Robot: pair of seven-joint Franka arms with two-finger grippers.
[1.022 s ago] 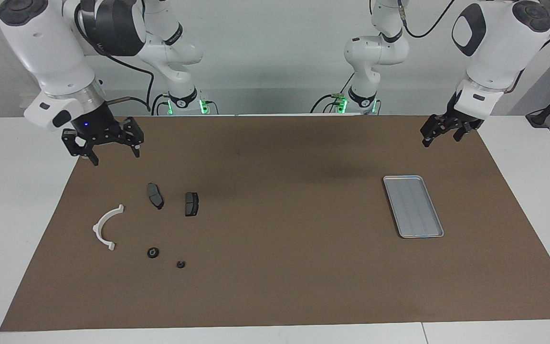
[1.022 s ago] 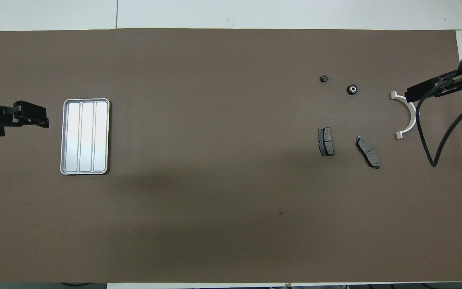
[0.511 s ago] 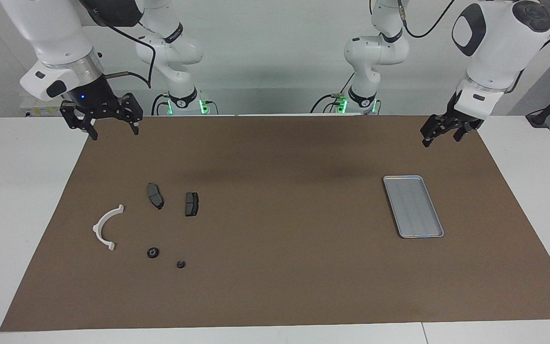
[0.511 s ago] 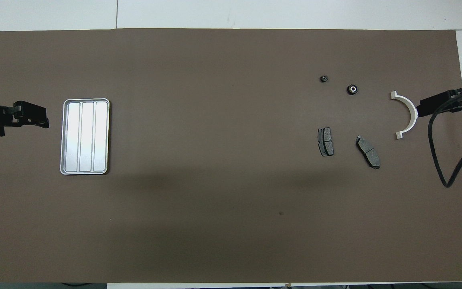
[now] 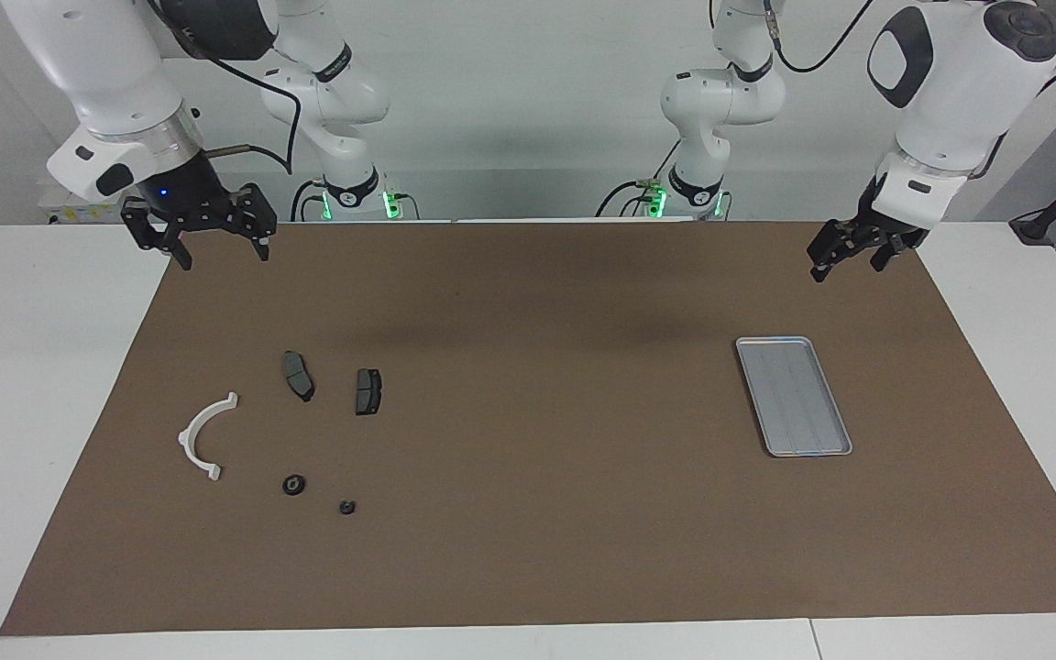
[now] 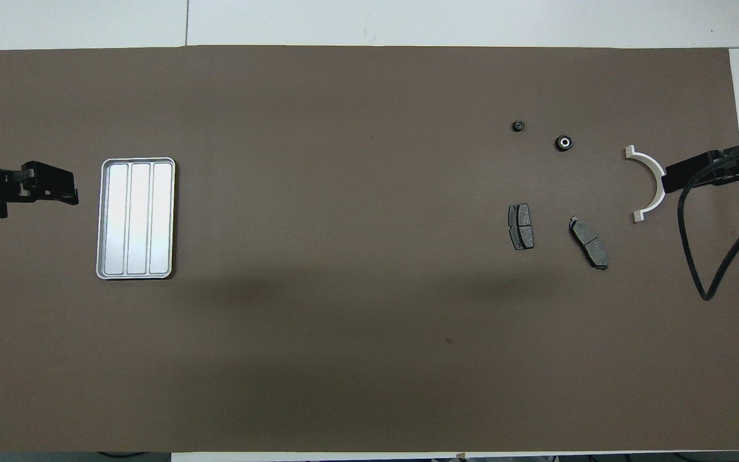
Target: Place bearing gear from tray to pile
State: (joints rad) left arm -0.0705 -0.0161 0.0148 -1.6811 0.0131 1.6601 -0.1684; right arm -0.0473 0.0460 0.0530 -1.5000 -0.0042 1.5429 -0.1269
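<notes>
The silver tray [image 5: 794,396] lies toward the left arm's end of the table with nothing in it; it also shows in the overhead view [image 6: 136,218]. The pile lies toward the right arm's end: a white half-ring bracket [image 5: 203,435], two dark brake pads [image 5: 298,375] [image 5: 368,390]. Two small black round bearing parts [image 5: 294,484] [image 5: 347,506] lie on the mat just farther from the robots than the pads; they also show from overhead [image 6: 564,142] [image 6: 518,126]. My right gripper [image 5: 224,257] is open and empty, raised over the mat's end, beside the bracket. My left gripper [image 5: 844,257] waits, raised near the tray.
A brown mat [image 5: 528,550] covers the white table [image 5: 42,367]. A black cable [image 6: 696,256] hangs from the right arm over the mat's end, beside the bracket [image 6: 650,186].
My right gripper has risen and drawn back toward its base, away from the pile, still open and empty. The left arm and all parts have not moved.
</notes>
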